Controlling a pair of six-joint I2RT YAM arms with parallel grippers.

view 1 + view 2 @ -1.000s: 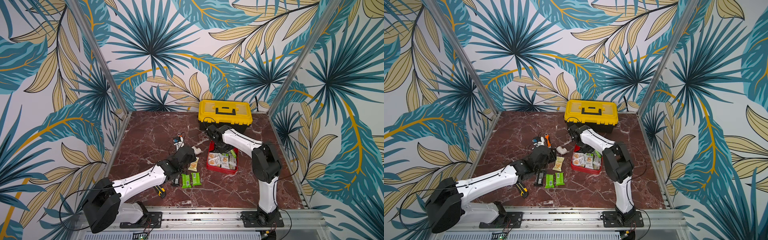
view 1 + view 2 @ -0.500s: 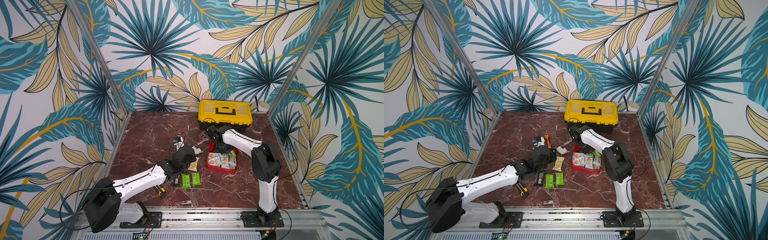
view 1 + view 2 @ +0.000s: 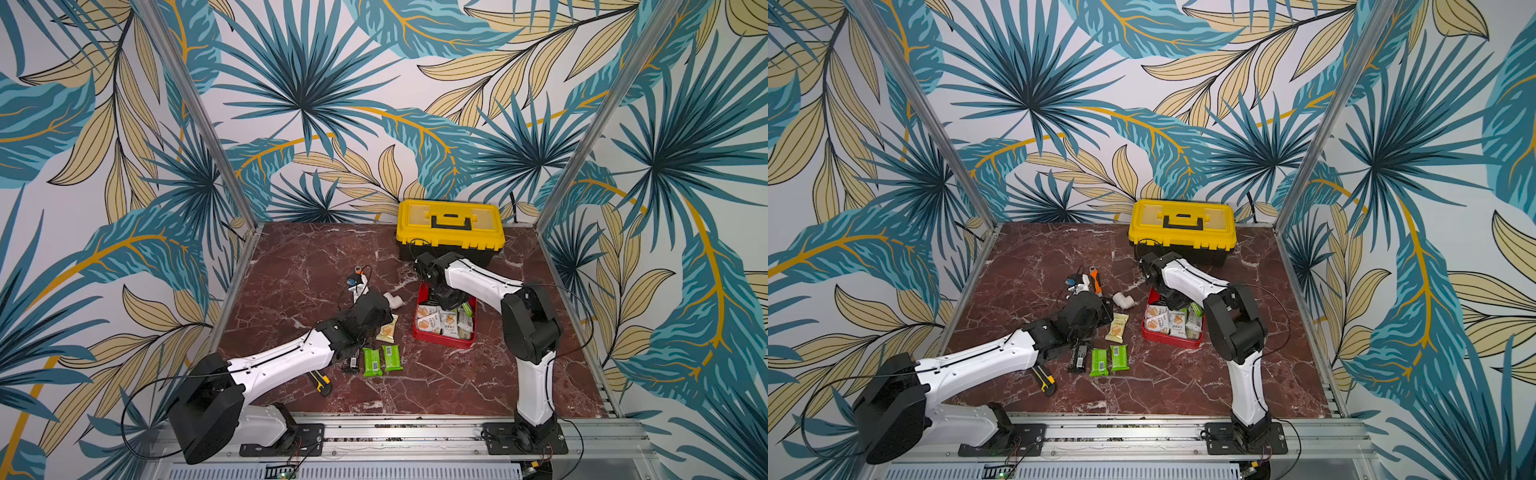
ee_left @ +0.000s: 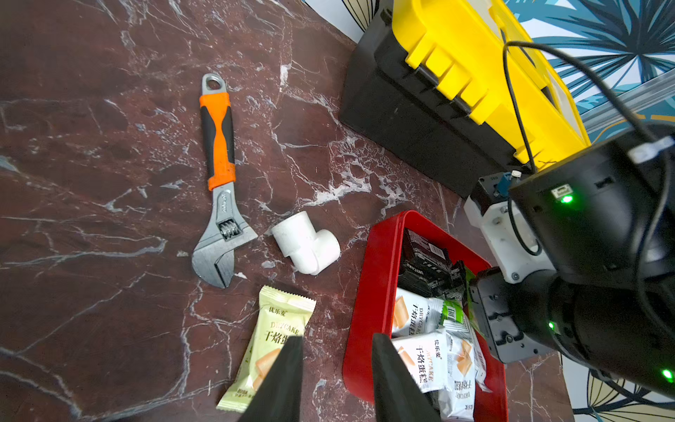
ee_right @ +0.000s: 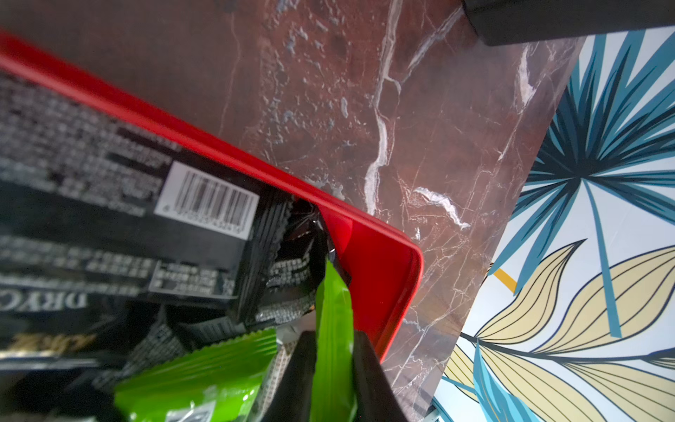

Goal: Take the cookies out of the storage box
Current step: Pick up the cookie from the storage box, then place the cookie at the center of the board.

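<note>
The red storage box (image 3: 443, 341) (image 3: 1170, 340) holds several white, black and green cookies (image 3: 439, 322). My right gripper (image 5: 334, 365) reaches into its far corner, shut on an upright green packet (image 5: 334, 310) beside black packets (image 5: 128, 219) and the red wall (image 5: 380, 255). On the table lie a cream packet (image 3: 387, 328) (image 4: 270, 339), two green packets (image 3: 372, 360) (image 3: 1119, 357) and a black one (image 3: 1079, 358). My left gripper (image 4: 338, 350) hovers open and empty over the bare strip between the cream packet and the box wall (image 4: 369, 292).
A yellow-and-black toolbox (image 3: 450, 226) (image 4: 475, 73) stands behind the box. An orange-handled wrench (image 4: 219, 164) and a white pipe elbow (image 4: 307, 246) (image 3: 394, 300) lie left of the box. A yellow utility knife (image 3: 321, 381) lies under my left forearm.
My right gripper's jaws have closed in on the green packet. Both arms and the packets on the table stay where they were.
</note>
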